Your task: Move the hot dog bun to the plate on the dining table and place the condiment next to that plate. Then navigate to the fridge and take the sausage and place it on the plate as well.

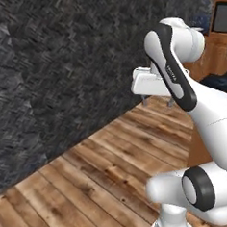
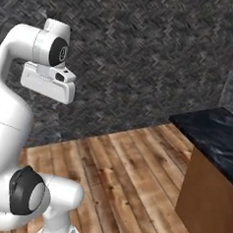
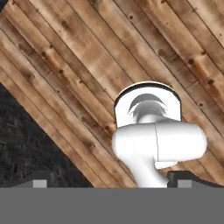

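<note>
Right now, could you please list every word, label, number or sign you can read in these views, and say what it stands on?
There are none: no readable text on the arm, the dark stone wall, the wooden floor or the black-topped counter.

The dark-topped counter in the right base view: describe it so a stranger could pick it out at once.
Start from the dark stone wall across the back and follow the wooden plank floor to the right edge. There stands the counter, a brown wooden block under a glossy black marbled top. It is the one piece of furniture on that floor, and its shiny top sets it apart from the rough matte wall.
</note>
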Controlling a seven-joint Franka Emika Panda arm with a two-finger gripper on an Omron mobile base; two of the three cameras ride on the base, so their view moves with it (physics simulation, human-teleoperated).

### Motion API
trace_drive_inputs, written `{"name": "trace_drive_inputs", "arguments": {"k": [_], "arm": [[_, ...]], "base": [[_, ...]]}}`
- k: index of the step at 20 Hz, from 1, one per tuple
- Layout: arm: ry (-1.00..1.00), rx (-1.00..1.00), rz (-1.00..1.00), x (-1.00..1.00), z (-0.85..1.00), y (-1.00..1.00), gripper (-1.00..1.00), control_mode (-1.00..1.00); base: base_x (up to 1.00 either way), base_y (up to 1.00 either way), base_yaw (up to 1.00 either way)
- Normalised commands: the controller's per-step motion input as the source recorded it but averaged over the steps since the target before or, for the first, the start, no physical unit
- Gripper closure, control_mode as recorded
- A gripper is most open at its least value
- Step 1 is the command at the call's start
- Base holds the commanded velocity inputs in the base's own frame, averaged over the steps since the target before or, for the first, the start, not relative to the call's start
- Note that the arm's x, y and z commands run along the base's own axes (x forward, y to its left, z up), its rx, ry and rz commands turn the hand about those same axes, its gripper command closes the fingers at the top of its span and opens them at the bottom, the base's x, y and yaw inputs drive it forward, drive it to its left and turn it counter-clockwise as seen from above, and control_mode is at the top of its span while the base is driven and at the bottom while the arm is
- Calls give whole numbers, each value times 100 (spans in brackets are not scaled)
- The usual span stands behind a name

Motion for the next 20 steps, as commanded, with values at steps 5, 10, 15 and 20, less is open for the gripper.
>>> {"name": "trace_drive_inputs", "arguments": {"k": [5, 10, 15, 20], "arm": [[0, 0, 0, 0, 0, 0, -100, 100], [0, 0, 0, 0, 0, 0, -100, 100], [0, 0, 0, 0, 0, 0, -100, 100], [0, 0, 0, 0, 0, 0, -100, 100]], "base": [[100, 41, -46], [100, 45, -45], [100, 38, -46], [100, 29, -50]]}}
